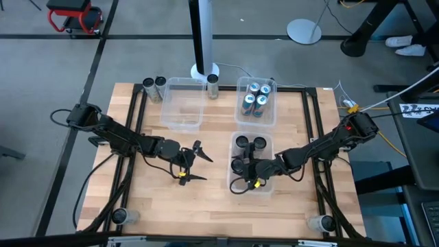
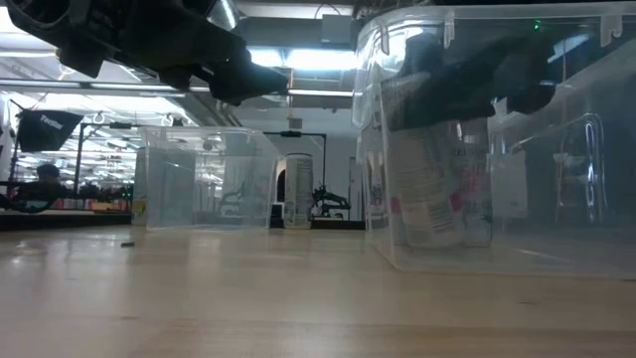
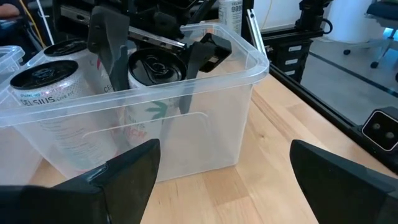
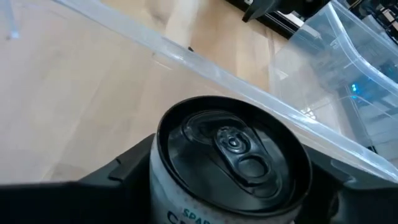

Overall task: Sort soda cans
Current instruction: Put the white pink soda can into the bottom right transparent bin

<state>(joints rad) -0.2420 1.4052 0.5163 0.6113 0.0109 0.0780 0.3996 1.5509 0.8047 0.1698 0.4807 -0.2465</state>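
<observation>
Wooden tabletop (image 1: 206,199) seen from above, with three clear plastic bins on it. At the far side an empty bin (image 1: 182,103) sits left of a bin (image 1: 256,101) holding four blue-and-silver soda cans (image 1: 254,98). Two silver cans (image 1: 153,87) stand at the far left edge and one more silver can (image 1: 212,86) stands between the far bins. Nearer, the third bin (image 1: 250,163) holds black-topped cans. The right gripper (image 1: 251,167) reaches into this bin from the right, its fingers on either side of one black-topped can (image 4: 233,149); whether they grip it cannot be told. The left gripper (image 1: 197,163) hovers to the left of that bin, fingers spread wide and empty
</observation>
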